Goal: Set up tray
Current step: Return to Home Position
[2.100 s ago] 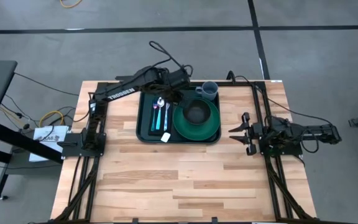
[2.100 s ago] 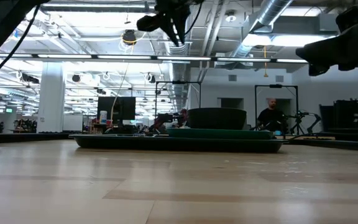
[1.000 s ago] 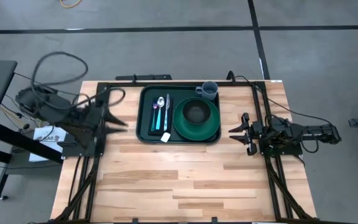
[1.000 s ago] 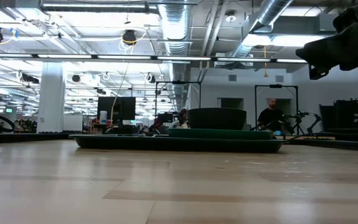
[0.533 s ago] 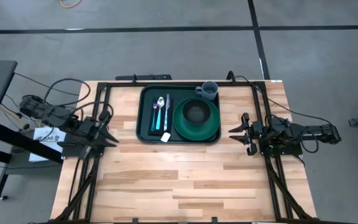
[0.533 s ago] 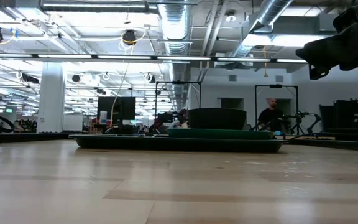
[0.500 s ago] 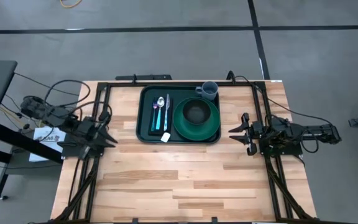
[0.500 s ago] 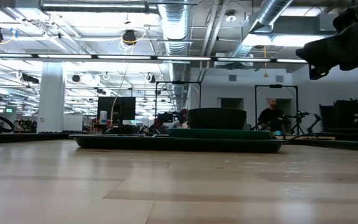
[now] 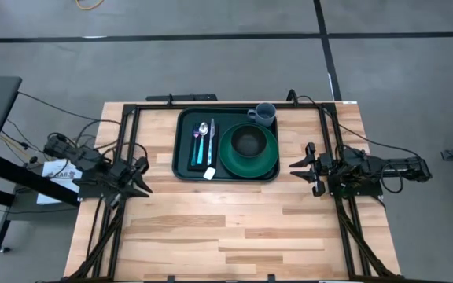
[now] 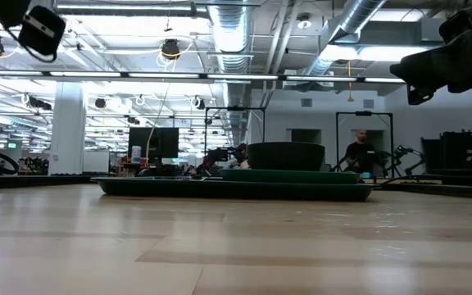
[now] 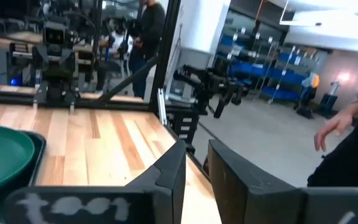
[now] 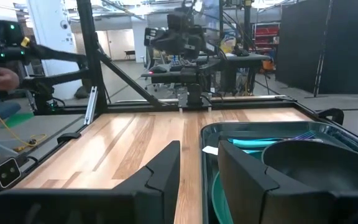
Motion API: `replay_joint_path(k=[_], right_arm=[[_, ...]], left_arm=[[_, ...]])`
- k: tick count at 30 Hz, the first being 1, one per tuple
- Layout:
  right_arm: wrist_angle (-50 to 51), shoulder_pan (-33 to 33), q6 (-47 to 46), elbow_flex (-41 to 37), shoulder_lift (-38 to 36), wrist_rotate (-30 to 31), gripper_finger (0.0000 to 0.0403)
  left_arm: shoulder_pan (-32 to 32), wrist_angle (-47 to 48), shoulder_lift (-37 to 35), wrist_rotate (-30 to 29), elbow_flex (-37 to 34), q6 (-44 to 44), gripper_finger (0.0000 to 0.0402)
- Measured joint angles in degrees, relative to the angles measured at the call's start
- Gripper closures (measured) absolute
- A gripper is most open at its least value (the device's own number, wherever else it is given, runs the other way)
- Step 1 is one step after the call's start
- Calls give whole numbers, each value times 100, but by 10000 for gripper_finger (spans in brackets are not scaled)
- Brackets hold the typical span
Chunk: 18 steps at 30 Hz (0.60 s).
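Observation:
The dark green tray (image 9: 184,157) lies at the table's far middle and shows edge-on in the low view (image 10: 236,188). On it rest a round green plate (image 9: 267,161) with a dark bowl (image 9: 248,141), a spoon and a fork with blue handles (image 9: 203,143), and a grey-blue cup (image 9: 263,115) at the far right corner. My left gripper (image 9: 141,178) is open at the table's left edge, apart from the tray. My right gripper (image 9: 300,167) is open just right of the tray, touching nothing.
A small white tag (image 9: 209,173) lies on the tray's near rim. Black frame rails (image 9: 124,134) run along the table's left and right sides and its far edge. Bare wood (image 9: 226,228) fills the near half. People stand in the room beyond (image 10: 357,152).
My left arm has drawn back from over the tray toward the table's left edge and then a little toward the near edge, folding in on itself, with the gripper staying open. The right arm and everything on the tray have kept still.

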<state>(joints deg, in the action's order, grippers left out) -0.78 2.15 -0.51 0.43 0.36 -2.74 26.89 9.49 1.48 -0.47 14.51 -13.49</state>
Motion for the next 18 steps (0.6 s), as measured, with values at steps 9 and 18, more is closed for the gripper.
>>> replay_joint_path(k=[9,18], right_arm=[[0,0,0,0,-2,0,301],[0,0,0,0,0,-2,301]], left_arm=[[-1,-1141,-128,-171,-948,151,345],[-11,-1661,-123,-525,-1387,360,345]])
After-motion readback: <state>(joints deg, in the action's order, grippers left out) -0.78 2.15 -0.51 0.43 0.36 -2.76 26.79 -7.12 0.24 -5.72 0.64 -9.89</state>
